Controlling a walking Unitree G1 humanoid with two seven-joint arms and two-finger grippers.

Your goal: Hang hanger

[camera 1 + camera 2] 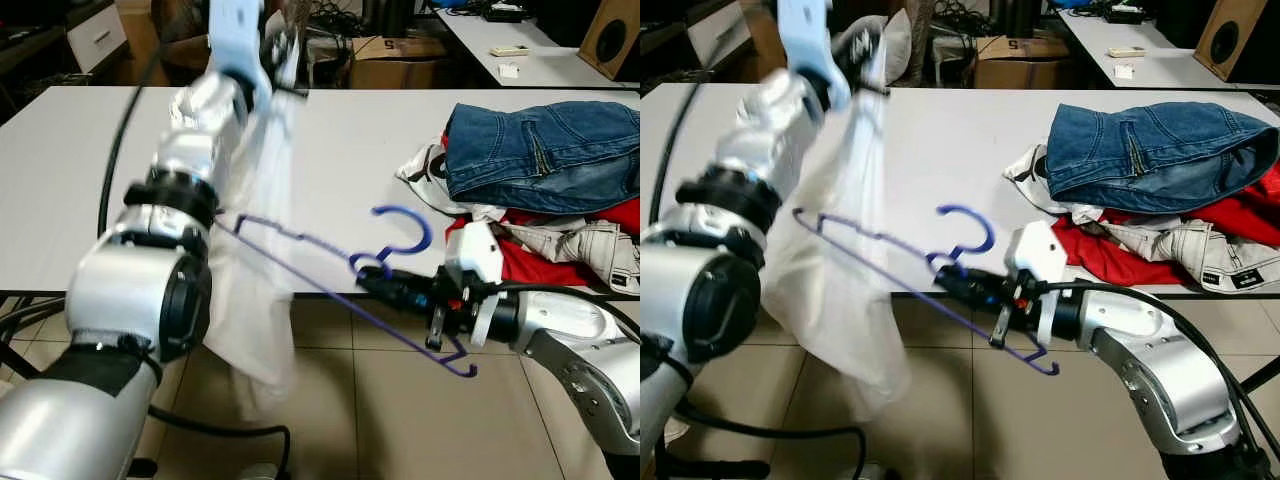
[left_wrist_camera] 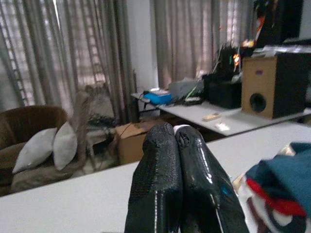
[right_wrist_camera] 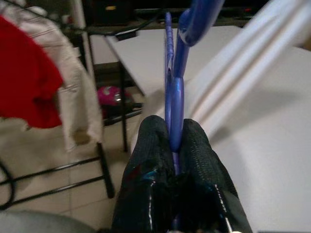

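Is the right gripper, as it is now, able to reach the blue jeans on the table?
Probably not freely. The right gripper is shut on the blue hanger, so its fingers are occupied. The blue jeans lie on the table beyond it, with red and white clothes between.

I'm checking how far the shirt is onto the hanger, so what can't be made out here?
- What the left gripper pinches: left wrist view shows shut fingers, only a bit of white cloth at the tips; eye views blurred.
- Right gripper: hanger's hook cut off by the right wrist view's edge.
- Clothes pile: cut off at the edge.
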